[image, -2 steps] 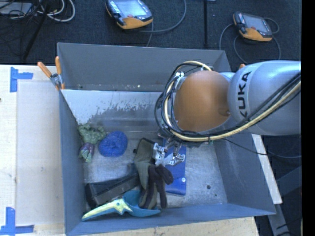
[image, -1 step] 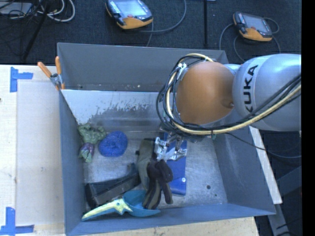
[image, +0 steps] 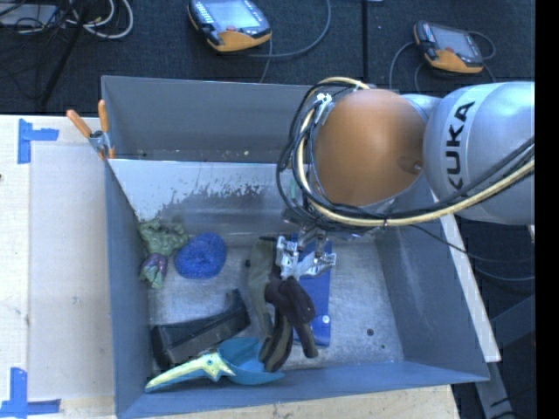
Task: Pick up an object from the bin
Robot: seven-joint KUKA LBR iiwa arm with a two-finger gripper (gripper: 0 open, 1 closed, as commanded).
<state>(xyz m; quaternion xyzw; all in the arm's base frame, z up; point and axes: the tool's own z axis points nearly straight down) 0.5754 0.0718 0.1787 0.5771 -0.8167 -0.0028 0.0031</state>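
My gripper [image: 303,258] hangs low in the middle of the bin, under the arm's orange cover. Right beneath it lies a flat blue box [image: 320,308], its top end under the gripper. A black curved thing [image: 293,314] lies across the box's left side. Just left of the gripper, a dark olive strap [image: 258,279] runs down the bin floor.
A blue round scrubber [image: 201,256] and a green-and-purple soft toy [image: 157,250] lie at the left. A black flat block [image: 197,333] and a yellow-and-teal toy [image: 214,367] sit near the front wall. The arm reaches in from the right.
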